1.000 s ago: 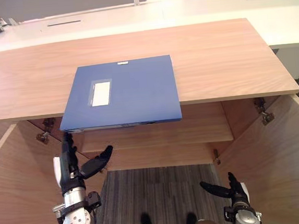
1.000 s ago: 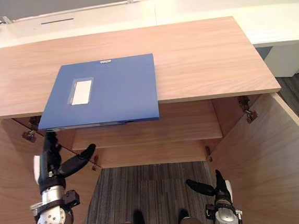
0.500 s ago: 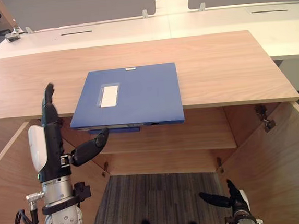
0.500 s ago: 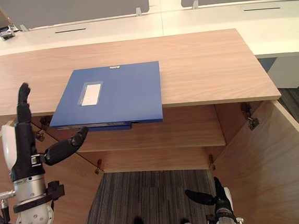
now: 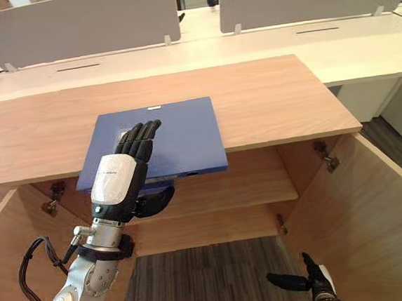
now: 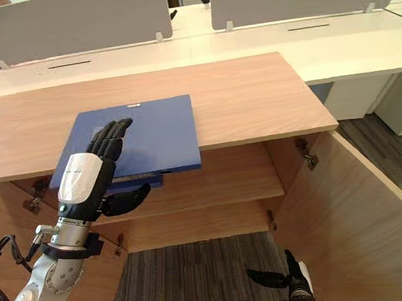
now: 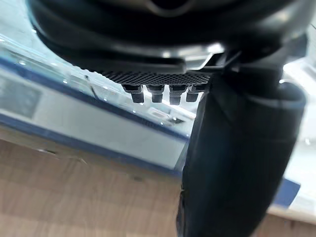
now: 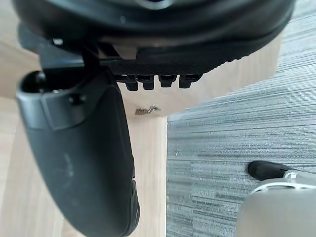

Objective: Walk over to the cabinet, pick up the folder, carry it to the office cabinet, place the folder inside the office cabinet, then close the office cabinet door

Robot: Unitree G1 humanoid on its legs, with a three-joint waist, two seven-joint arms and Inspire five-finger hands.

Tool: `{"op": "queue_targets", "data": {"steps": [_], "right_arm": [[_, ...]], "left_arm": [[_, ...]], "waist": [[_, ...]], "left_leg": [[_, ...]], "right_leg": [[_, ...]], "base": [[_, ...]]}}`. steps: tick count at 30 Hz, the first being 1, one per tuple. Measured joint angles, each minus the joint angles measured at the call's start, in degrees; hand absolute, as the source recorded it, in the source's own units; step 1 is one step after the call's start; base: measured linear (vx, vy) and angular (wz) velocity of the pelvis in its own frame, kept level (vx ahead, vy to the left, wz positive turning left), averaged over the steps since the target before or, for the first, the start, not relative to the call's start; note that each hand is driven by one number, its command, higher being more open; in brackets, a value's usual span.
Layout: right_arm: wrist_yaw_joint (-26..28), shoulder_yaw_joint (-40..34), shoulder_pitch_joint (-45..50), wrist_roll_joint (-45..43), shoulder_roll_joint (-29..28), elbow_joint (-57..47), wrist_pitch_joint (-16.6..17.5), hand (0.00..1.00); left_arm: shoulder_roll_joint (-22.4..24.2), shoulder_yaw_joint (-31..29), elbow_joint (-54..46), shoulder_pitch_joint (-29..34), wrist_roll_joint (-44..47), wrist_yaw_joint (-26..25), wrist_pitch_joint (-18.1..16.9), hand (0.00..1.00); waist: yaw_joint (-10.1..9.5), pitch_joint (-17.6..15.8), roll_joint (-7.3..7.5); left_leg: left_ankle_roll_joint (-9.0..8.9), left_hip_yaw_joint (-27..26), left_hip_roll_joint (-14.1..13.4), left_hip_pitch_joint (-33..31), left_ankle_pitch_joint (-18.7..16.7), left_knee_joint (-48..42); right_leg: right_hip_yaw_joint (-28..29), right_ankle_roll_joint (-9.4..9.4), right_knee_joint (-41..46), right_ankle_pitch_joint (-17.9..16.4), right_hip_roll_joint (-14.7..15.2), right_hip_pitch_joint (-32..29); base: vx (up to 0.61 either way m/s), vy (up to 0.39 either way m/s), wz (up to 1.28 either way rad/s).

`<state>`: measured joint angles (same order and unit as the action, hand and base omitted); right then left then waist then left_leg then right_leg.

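Left hand [image 5: 119, 182] outstretched over blue folder [image 5: 185, 134], thumb underneath

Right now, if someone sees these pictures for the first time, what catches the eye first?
The blue folder lies on the wooden cabinet top, its near edge hanging over the front. The left hand reaches over it with straight fingers, thumb under the overhang. The right hand hangs open low above the floor, beside the open door.
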<state>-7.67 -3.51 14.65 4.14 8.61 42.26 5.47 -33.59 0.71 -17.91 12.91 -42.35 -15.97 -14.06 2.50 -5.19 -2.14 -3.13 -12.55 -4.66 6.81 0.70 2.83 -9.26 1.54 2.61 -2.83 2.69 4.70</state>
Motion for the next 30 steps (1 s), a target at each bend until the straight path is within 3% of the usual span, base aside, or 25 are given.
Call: {"op": "queue_targets", "data": {"steps": [6, 11, 17, 22, 24, 25, 26, 30], "right_arm": [[0.45, 0.01, -0.01, -0.05, 0.19, 0.0, -0.03, 1.0], [0.59, -0.02, -0.43, -0.19, 0.18, -0.25, -0.02, 1.0], [1.01, -0.06, 1.33, -4.71, -2.07, -11.19, -0.17, 1.0], [2.19, -0.29, 1.82, -12.15, -5.76, -26.67, 0.15, 1.0], [3.33, -0.63, 2.04, -16.12, -7.43, -35.97, 0.47, 1.0], [3.66, -0.76, 2.29, -16.97, -7.75, -38.4, 0.55, 1.0], [4.63, -1.03, 3.24, -20.27, -8.19, -45.02, 1.59, 1.0], [6.32, -2.64, 3.89, -25.2, -9.28, -54.91, 2.69, 1.0]], "left_arm": [[-3.28, -0.29, 4.52, -4.83, -7.26, -0.31, 2.8, 0.0], [-3.65, -0.46, 4.11, -7.71, -8.8, -2.48, 3.03, 0.0], [3.93, -1.11, -4.56, -5.07, -4.74, 0.04, 3.18, 0.0], [9.6, 1.61, -15.08, -0.57, 11.23, 5.48, -1.75, 0.0], [12.35, 2.19, -18.75, 0.69, 23.14, 7.61, -3.6, 0.0], [13.17, 2.17, -19.36, 0.94, 27.04, 8.43, -3.81, 0.0], [15.3, 2.09, -20.52, 2.11, 41.89, 12.12, -3.81, 0.0], [18.14, 1.87, -20.68, 5.28, 60.23, 17.79, -2.04, 0.0]], "waist": [[-0.11, 0.62, 0.46], [-0.06, 1.32, 1.09], [0.0, 1.21, 1.5], [-0.02, 0.49, 2.3], [0.0, -0.11, 2.42], [0.01, -0.21, 2.41], [0.08, -0.42, 2.41], [0.1, -1.19, 2.43]], "left_leg": [[0.17, -0.49, 0.4, 0.75, 0.11, 1.05], [0.54, -0.59, 1.12, 1.72, 0.37, 2.17], [0.81, -0.73, 1.62, 1.41, 0.23, 2.15], [1.1, -1.34, 1.64, 1.55, -0.15, 2.04], [1.16, -2.13, 1.62, 1.58, -0.58, 1.62], [1.16, -2.29, 1.63, 1.58, -0.73, 1.45], [1.18, -2.62, 1.63, 1.57, -1.19, 0.95], [1.29, -3.77, 1.63, 1.89, -1.76, 0.64]], "right_leg": [[0.45, -0.01, -0.18, 0.02, 0.19, 0.02], [0.68, 0.48, -1.23, 0.38, 0.62, 0.6], [1.22, 0.89, -1.68, 0.66, 1.14, 0.57], [1.82, 0.9, -1.68, 0.66, 1.16, 0.47], [2.62, 1.05, -1.68, 0.77, 1.15, 0.3], [2.79, 1.07, -1.68, 0.78, 1.17, 0.3], [3.11, 1.08, -1.68, 0.79, 1.21, 0.34], [4.21, 1.15, -1.68, 0.83, 1.2, 0.27]], "base": [[0.01, 0.002, -0.05], [0.0, 0.009, -0.01], [0.0, 0.008, -0.01], [-0.01, -0.008, -0.06], [-0.02, -0.006, -0.17], [0.0, -0.002, -0.18], [0.01, -0.002, -0.11], [0.01, -0.001, -0.14]]}}
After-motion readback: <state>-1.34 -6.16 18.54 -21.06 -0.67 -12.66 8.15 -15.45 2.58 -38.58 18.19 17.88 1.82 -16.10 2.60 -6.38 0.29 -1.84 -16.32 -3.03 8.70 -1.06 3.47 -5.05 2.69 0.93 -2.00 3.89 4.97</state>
